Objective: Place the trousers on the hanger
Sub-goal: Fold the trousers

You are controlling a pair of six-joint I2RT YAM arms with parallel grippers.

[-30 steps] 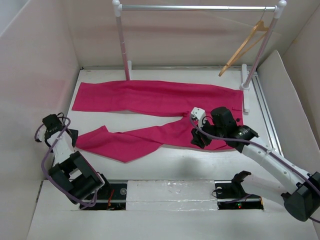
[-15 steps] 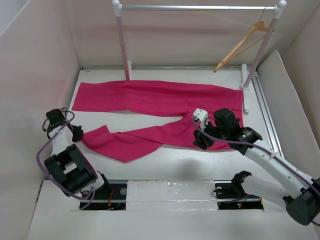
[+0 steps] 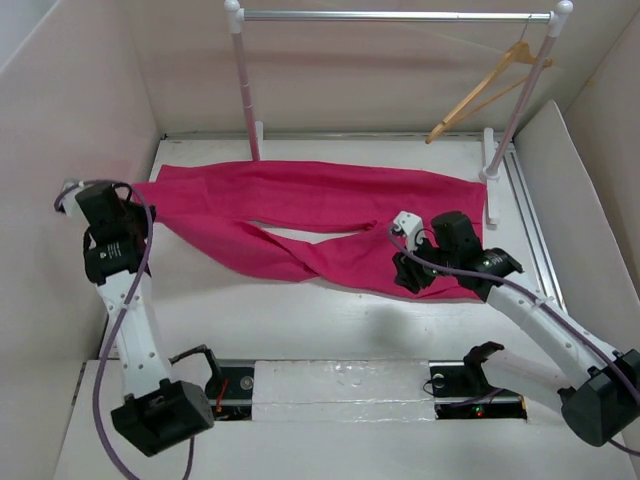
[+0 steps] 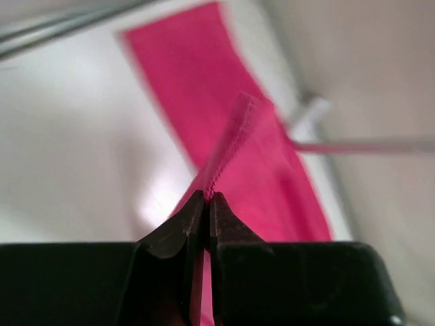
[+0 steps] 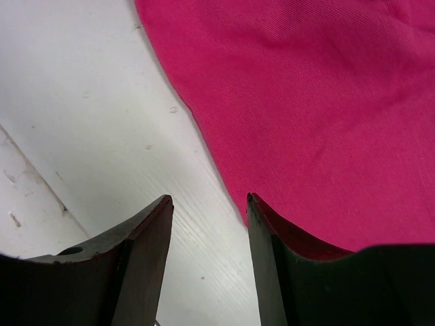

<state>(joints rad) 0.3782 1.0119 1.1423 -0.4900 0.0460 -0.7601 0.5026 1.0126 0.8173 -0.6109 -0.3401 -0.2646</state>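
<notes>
We are viewing a magenta-pink soft cloth pair of trousers (image 3: pixel 330 215) sprawling across the white tabletop (image 3: pixel 330 320) from 9 to 3 o'clock. Our left fingers (image 4: pixel 173 234) are pinching a leg's edge tight at 9 o'clock. Our right fingers (image 5: pixel 139 251) are gaping over the cloth's border at 4 o'clock, gripping nothing. The fabric is looking light and limp, so hems seem to us the best holds. A thin light-tan wooden hanger (image 3: pixel 480 92) is dangling at 1 o'clock from a white-posted rack's grey rail (image 3: pixel 390 15).

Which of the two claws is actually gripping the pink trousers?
The left gripper, pinched shut on a fold of the trousers. The right gripper stands open over the cloth's edge, clamping nothing.
</notes>
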